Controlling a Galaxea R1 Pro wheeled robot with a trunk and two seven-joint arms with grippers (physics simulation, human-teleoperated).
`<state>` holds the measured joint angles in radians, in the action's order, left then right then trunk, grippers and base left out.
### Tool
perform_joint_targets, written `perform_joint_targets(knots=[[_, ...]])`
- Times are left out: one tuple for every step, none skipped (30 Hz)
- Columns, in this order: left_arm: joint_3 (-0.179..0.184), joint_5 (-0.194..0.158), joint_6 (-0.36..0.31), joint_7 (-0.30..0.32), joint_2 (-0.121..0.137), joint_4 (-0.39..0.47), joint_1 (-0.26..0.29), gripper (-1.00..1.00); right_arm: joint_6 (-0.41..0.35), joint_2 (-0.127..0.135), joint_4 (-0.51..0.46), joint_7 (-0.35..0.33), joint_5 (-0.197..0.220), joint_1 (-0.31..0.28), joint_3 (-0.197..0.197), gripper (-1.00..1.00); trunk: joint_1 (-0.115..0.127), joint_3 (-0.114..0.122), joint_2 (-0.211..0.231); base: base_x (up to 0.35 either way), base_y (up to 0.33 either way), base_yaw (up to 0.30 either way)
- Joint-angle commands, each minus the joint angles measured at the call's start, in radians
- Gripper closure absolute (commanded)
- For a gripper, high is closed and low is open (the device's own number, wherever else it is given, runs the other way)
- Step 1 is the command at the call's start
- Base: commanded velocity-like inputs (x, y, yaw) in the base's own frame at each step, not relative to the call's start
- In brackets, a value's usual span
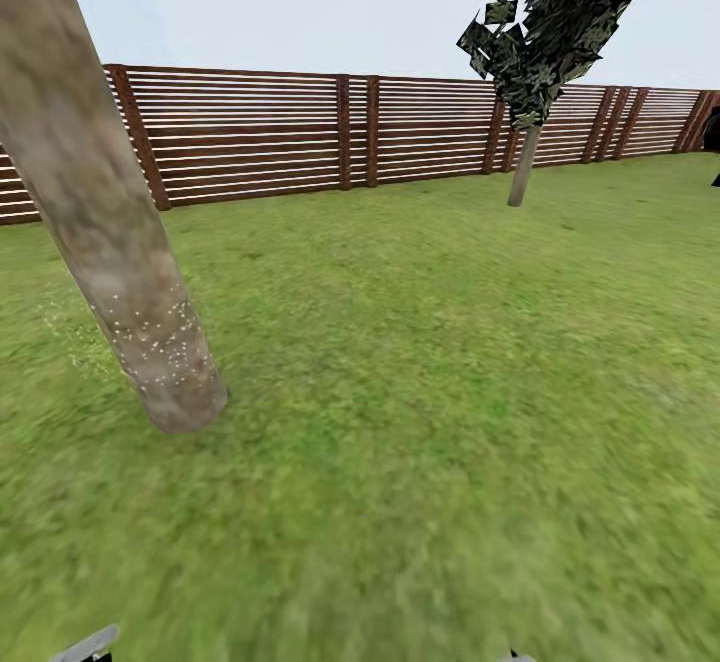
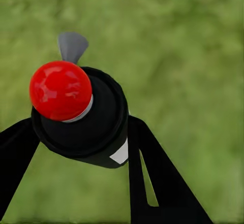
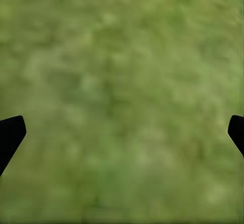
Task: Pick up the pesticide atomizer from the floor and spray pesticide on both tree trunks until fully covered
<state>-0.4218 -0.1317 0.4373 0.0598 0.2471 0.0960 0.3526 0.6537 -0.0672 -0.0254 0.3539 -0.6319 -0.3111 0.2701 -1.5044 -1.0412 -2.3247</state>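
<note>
head view, tree: thick mottled trunk [image 1: 110, 232] leans in at the left, rooted in the grass [image 1: 430, 392], with tiny white specks dotted over its lower part
head view, background: slatted wooden fence [image 1: 340, 132] runs across the back, and a thin-stemmed dark conifer [image 1: 545, 32] stands just in front of it on the right
left wrist view, left gripper: the left gripper [image 2: 81, 132] is clamped on the pesticide atomizer [image 2: 84, 117], black fingers [image 2: 157, 173] pressed on both sides
left wrist view, atomizer: dark round body, shiny red knob, grey nozzle tip poking out past it; can't see what's inside
right wrist view, right gripper: the right gripper [image 3: 122, 132] has its fingertips [image 3: 10, 132] spread wide apart, nothing between, just blurry grass below
</note>
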Motion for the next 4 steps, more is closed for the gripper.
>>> perform_joint_targets(knots=[[0.002,-0.011,0.003,0.006,0.000,-0.003,-0.002,1.00,0.001,0.000,0.001,0.007,-0.010,0.000,0.006,-1.00,0.000,-0.001,0.000,0.000,0.000,0.000],[0.002,-0.011,0.003,0.006,0.000,-0.003,-0.004,1.00,0.001,0.000,0.001,0.007,-0.011,0.000,0.006,-1.00,0.000,-0.001,0.000,0.000,0.000,0.000],[0.002,-0.012,0.003,0.006,-0.001,-0.008,-0.005,1.00,0.001,-0.002,0.001,0.007,-0.010,0.000,0.005,-1.00,0.000,-0.001,0.000,0.000,0.000,0.000],[0.003,-0.012,0.003,0.005,-0.001,-0.015,-0.005,1.00,0.001,-0.003,0.001,0.007,-0.010,0.000,0.005,-1.00,0.000,-0.001,0.000,0.000,0.000,0.000]])
